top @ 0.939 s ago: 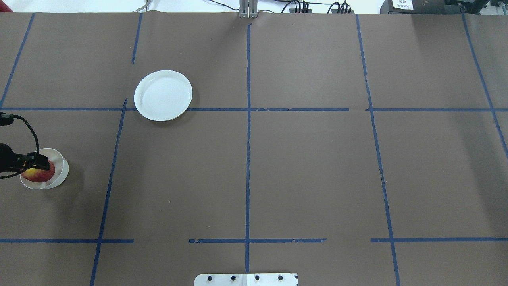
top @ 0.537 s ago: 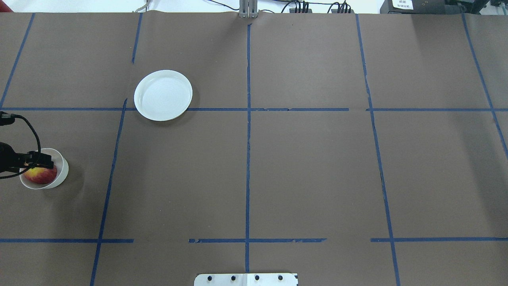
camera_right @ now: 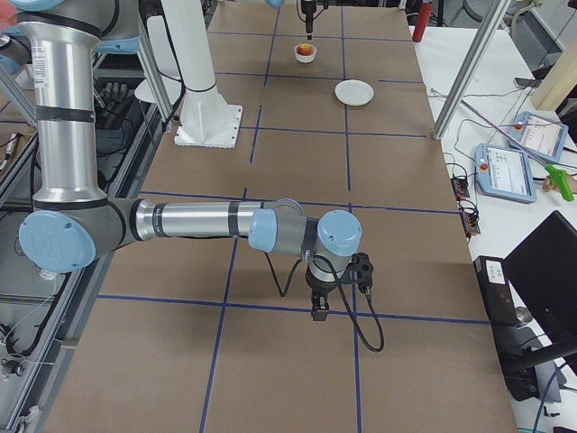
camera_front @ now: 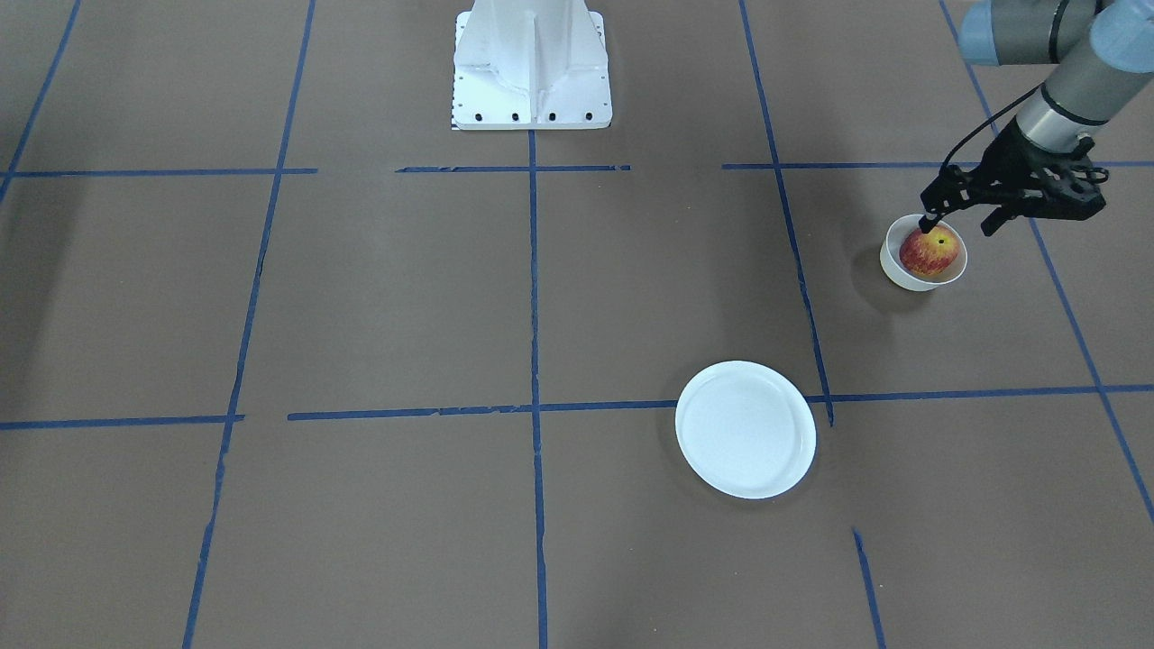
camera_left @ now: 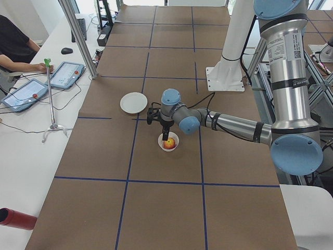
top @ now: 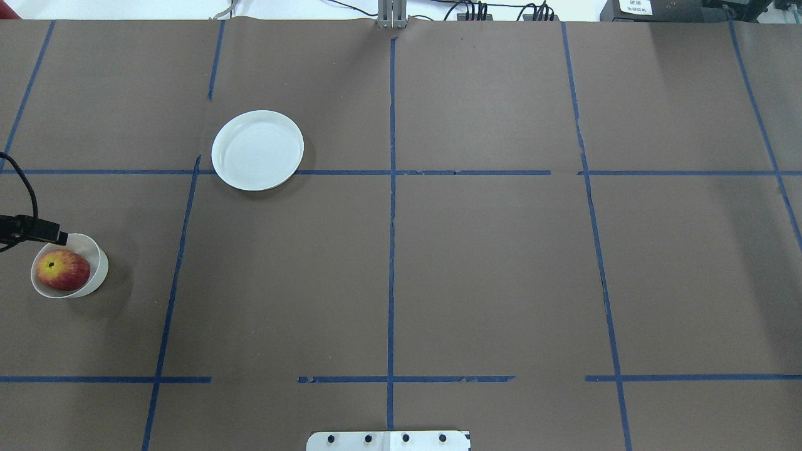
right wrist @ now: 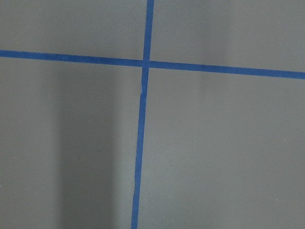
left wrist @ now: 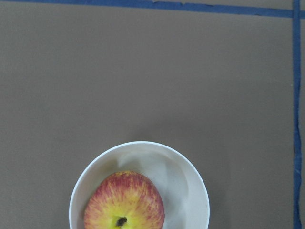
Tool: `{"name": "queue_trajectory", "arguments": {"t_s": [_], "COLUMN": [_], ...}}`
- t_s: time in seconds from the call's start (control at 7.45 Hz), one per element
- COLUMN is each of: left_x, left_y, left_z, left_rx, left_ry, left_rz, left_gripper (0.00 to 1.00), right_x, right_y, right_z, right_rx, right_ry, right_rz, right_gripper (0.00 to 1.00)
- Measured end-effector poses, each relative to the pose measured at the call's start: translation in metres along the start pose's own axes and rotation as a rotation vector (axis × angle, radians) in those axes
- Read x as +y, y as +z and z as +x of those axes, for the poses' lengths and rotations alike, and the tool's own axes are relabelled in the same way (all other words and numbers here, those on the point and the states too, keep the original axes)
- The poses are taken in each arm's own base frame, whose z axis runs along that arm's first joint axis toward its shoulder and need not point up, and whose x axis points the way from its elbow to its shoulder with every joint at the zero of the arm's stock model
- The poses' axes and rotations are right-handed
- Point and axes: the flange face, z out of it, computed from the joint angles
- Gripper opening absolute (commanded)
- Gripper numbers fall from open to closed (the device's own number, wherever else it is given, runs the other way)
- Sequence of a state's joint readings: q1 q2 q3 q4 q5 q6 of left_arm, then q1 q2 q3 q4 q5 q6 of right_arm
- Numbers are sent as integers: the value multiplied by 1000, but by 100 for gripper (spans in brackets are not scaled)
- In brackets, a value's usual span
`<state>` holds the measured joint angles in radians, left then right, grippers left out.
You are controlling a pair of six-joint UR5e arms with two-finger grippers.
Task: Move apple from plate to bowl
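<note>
— Where's the apple (camera_front: 929,251)?
— Round, streaked red and yellow, seated in the small deep white bowl (camera_front: 900,270), dimple up. The flat, rimmed plate (camera_front: 746,430) lies well apart on the brown-papered tabletop (camera_front: 361,297).
— The pincers?
— Left pincer (camera_front: 958,225) hangs spread above the bowl, released. Right pincer (camera_right: 318,307): cannot tell.
</note>
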<state>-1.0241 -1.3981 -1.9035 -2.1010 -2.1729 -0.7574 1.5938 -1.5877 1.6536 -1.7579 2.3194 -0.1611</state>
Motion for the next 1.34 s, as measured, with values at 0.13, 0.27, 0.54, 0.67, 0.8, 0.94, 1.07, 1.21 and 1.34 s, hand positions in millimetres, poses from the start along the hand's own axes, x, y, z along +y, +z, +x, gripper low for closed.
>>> {"name": "queue_trajectory", "arguments": {"t_s": [0.13,0.27,0.54,0.67,0.8,0.94,1.07,1.21,1.34], "left_x": [-27,-54,-100,-111,-113,-108,-95,-75,-61], "left_y": [-22,-41,-72,-81,-88,-94,-94,-89,-84], "left_z": [-11,-20,-56,-90,-132,-178,-213,-237,-251], "left_rx": [-19,-51,-127,-151,-152,-122,-81,-58,-49], "left_ry": [57,105,197,224,225,202,161,121,90], "left_rz": [40,61,65,57,43,25,5,-16,-36], "left_gripper": [100,100,100,100,100,100,100,100,100], "right_x": [0,0,0,0,0,0,0,0,0], "right_y": [0,0,0,0,0,0,0,0,0], "right_z": [0,0,0,0,0,0,0,0,0], "right_rx": [0,0,0,0,0,0,0,0,0], "right_ry": [0,0,0,0,0,0,0,0,0], "right_rz": [0,0,0,0,0,0,0,0,0], "right_gripper": [100,100,100,100,100,100,100,100,100]}}
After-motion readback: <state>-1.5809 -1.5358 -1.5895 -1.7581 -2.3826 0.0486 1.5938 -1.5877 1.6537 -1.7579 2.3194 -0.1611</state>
